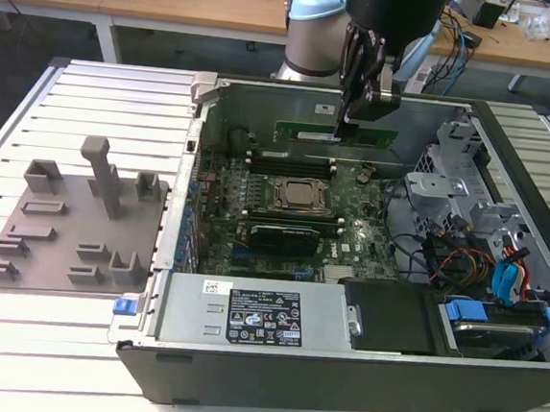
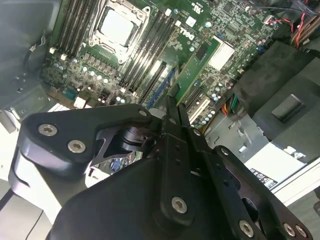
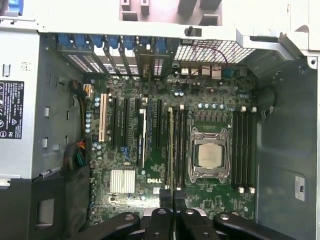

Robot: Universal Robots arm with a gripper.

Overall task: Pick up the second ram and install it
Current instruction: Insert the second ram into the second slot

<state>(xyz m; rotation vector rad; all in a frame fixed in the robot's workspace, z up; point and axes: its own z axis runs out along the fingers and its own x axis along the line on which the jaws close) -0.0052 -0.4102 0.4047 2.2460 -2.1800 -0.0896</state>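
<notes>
The second ram (image 1: 334, 134), a long green stick with a pale label, hangs level above the motherboard's far side, inside the open computer case (image 1: 242, 357). My gripper (image 1: 360, 117) is shut on its upper edge. In the second wrist view the ram (image 2: 197, 70) slants away from the gripper (image 2: 172, 107), over the expansion slots. The first wrist view has the ram (image 3: 171, 150) edge-on as a thin line beyond the gripper (image 3: 172, 197), beside the slots next to the square silver processor (image 3: 210, 155).
A grey fixture plate (image 1: 70, 236) with upright blocks lies on the slatted table at the exterior view's left. Inside the case are the power supply (image 1: 256, 315), drive cage and cables (image 1: 500, 274), and what looks like a seated stick (image 1: 287, 234) near the processor (image 1: 300, 197).
</notes>
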